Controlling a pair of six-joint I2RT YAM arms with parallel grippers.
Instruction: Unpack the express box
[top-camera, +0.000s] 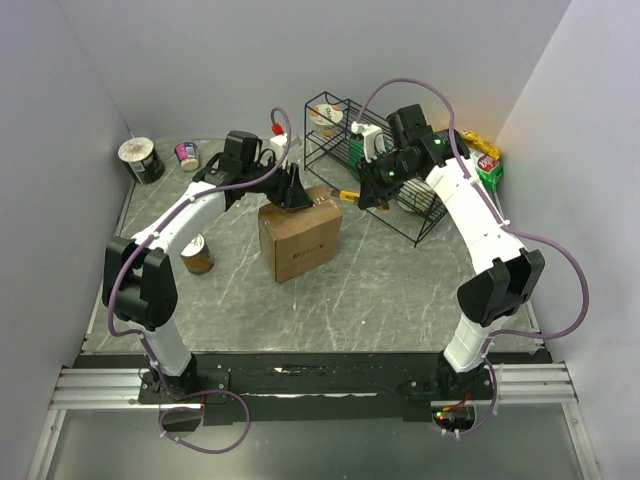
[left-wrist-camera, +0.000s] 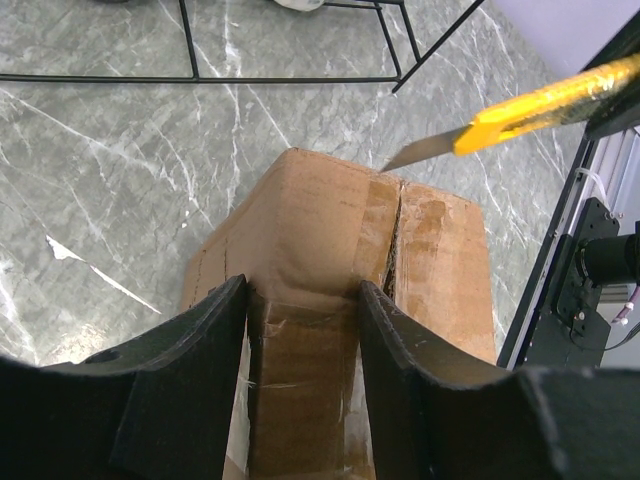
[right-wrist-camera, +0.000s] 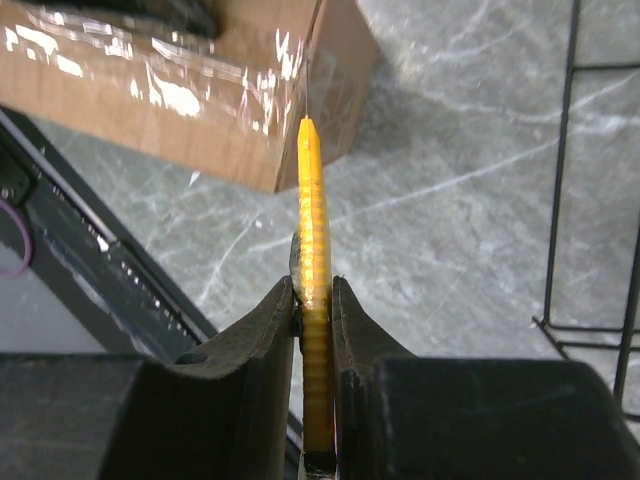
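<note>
Where the grey marbled table (top-camera: 390, 290) has its middle, a little toward the far edge, the express box (top-camera: 300, 240) sits with a slit showing along its taped top. The left gripper (top-camera: 296, 190) stands half-spread, fingers clamped over the box's far top edge. The right gripper (top-camera: 362, 196) pinches tight on a yellow utility knife (left-wrist-camera: 545, 108), whose blade is out just beside the box's top corner.

One cardboard express box (top-camera: 300, 240), one yellow utility knife (left-wrist-camera: 540, 108), one black wire rack (top-camera: 318, 140) at one o'clock, three cans (top-camera: 141, 160) (top-camera: 187, 155) (top-camera: 197, 253) from nine to eleven o'clock.
</note>
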